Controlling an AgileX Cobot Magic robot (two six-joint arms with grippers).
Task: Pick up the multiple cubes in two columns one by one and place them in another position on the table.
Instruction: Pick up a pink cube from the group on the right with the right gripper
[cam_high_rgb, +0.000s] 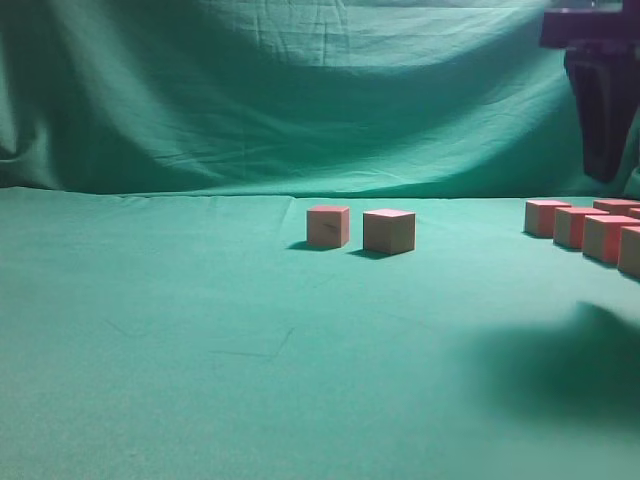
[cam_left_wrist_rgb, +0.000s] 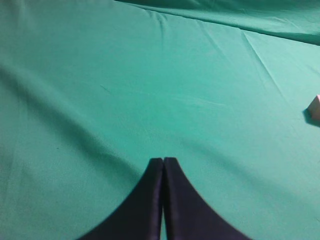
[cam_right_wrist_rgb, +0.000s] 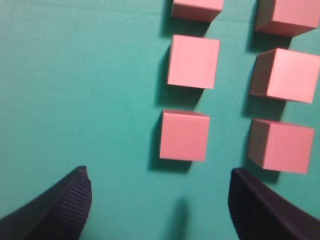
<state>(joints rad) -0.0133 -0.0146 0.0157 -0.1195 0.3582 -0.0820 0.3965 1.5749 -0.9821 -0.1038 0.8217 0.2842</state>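
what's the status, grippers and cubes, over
Left gripper shut, empty, over bare table. Right gripper open above the two columns, nearest cube just ahead. Two cubes already set mid-table. Nothing blocking.

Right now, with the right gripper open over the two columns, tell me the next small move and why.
Probably lower the right gripper straight onto the nearest left-column cube. Its fingers are spread wide and empty, that cube lies just ahead between them, and neighbouring cubes stand apart from it. Two cubes already sit mid-table.

Pinkish-red cubes (cam_right_wrist_rgb: 184, 136), green table (cam_high_rgb: 200, 330), black jaws.
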